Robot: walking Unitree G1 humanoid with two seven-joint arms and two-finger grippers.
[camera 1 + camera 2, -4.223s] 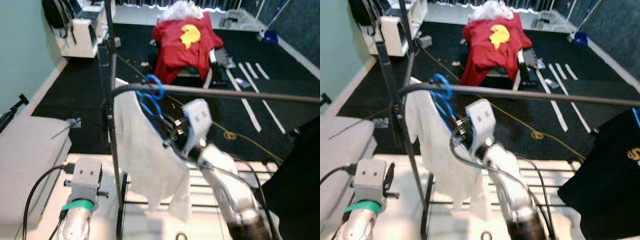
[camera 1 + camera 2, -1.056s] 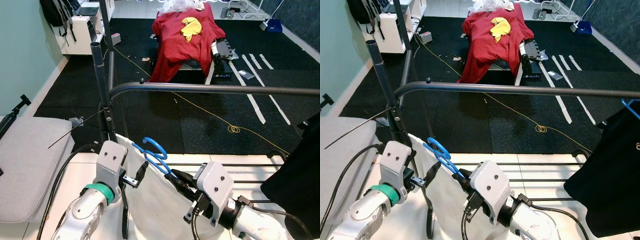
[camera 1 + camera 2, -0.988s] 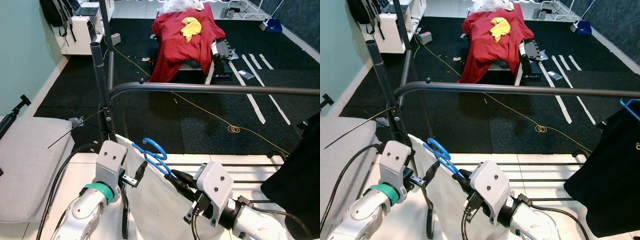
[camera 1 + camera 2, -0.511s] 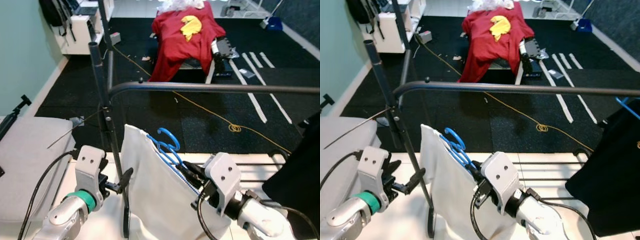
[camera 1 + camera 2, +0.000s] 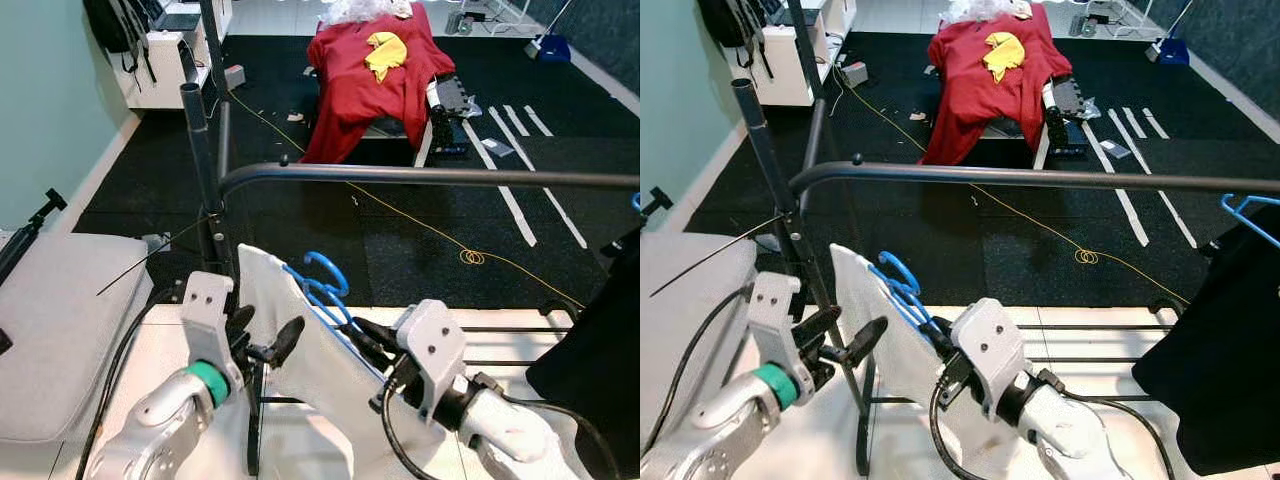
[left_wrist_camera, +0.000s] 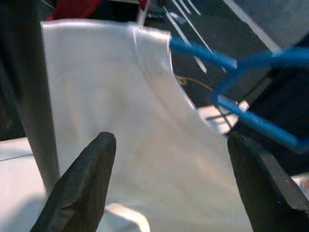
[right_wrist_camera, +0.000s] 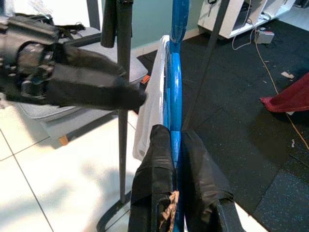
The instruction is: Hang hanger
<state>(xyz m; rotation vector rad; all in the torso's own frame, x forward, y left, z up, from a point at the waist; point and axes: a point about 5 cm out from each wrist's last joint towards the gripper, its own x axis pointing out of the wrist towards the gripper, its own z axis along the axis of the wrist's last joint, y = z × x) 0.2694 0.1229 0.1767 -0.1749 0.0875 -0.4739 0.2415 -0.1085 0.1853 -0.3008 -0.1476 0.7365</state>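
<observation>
From the left eye: a blue plastic hanger (image 5: 318,290) carrying a white cloth garment (image 5: 300,365), held low and well beneath the dark horizontal metal rail (image 5: 420,177) of the clothes rack, hook pointing up but nowhere near the bar. Clamped at the hanger's shoulder arm by the right gripper (image 5: 372,345), silver arm reaching in from lower right. Just beside the garment's near edge, the left gripper (image 5: 268,345), fingers spread apart and holding nothing, close to the rack's upright black post (image 5: 205,190). Beyond, on the black floor, a red cloth-draped seat (image 5: 375,70) with a yellow item on top, well apart from the work. From the right eye: same arrangement, plus a black shirt on another blue hanger (image 5: 1220,350) already hanging at the far right. From the left wrist: two spread black fingers (image 6: 82,183) framing the white cloth and the blue wire beyond it, nothing between them yet. From the right wrist: fingers pinched tight on the blue hanger's shoulder arm, garment edge trailing alongside. Judged overall: grasp secured, lifting and hooking over the rail still wholly to do.
</observation>
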